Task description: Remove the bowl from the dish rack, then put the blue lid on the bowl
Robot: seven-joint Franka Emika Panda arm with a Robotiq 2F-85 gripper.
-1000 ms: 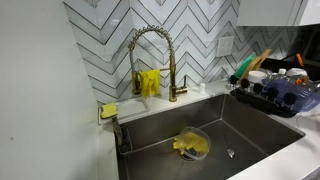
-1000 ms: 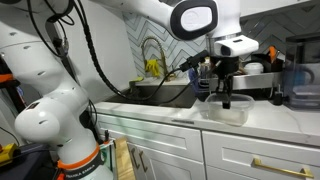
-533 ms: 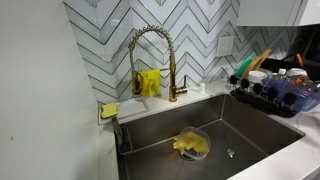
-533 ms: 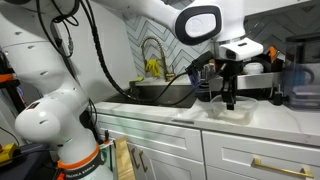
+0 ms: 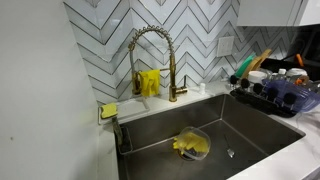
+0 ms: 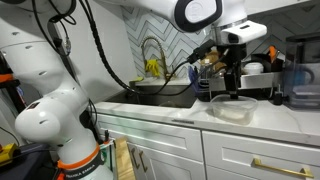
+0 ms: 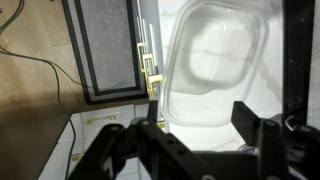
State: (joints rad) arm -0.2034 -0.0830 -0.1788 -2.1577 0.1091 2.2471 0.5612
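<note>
**Bowl on the counter, open gripper just above it**

The bowl (image 6: pixel 230 108) sits upright on the white counter (image 6: pixel 275 120), right of the sink and near the counter's front edge. It is out of the dish rack (image 5: pixel 272 98). In an exterior view the gripper (image 6: pixel 235 92) hangs directly over the bowl, pointing straight down. Its fingertips are just above the rim and appear clear of it, though the gap is too small to be sure.

The wrist view looks down past the gripper (image 7: pixel 190 128) into the bowl (image 7: pixel 215 65). It is pale, translucent and rounded at the corners, and it fills the upper right of that picture. The two dark fingers (image 7: pixel 250 125) stand well apart at the bottom edge, with nothing held between them. The bowl lies beyond them, right of centre. A gold drawer pull (image 7: pixel 150 75) on the cabinet front shows just left of the bowl.

From the sink side, the black wire rack stands on the counter at the right end of the steel sink (image 5: pixel 215 130), loaded with dishes and utensils. I cannot make out which pieces they are. A gold spring-neck faucet (image 5: pixel 152 60) rises at the far side of the basin against the chevron tile. Something yellow (image 5: pixel 190 146) lies on the sink floor near the drain.
</note>
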